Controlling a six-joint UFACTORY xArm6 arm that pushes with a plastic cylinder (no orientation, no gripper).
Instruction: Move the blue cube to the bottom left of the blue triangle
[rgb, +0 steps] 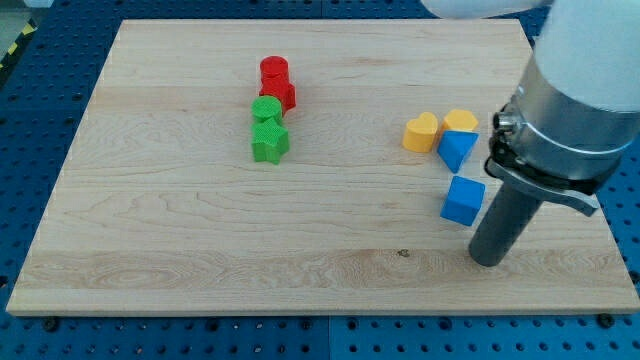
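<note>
My tip (487, 260) rests on the surface (180, 220) near the near right corner; I carry no claw, only this rod, so nothing is grasped or clenched. The blue cube (463, 200) sits just to the left of the rod and slightly farther back, very close to it, though I cannot tell whether they touch. Just beyond the cube, farther from the near edge, lies the blue triangle (456, 149), so the cube is directly on its near side, leaning a little to the right. Touching the triangle's far side are a yellow heart (421, 131) on its left and a second yellow block (461, 121) whose shape I cannot make out. Well apart to the left stand a green star (269, 142), a green cylinder (266, 109) just behind it, and two red blocks (276, 82) beyond those.
</note>
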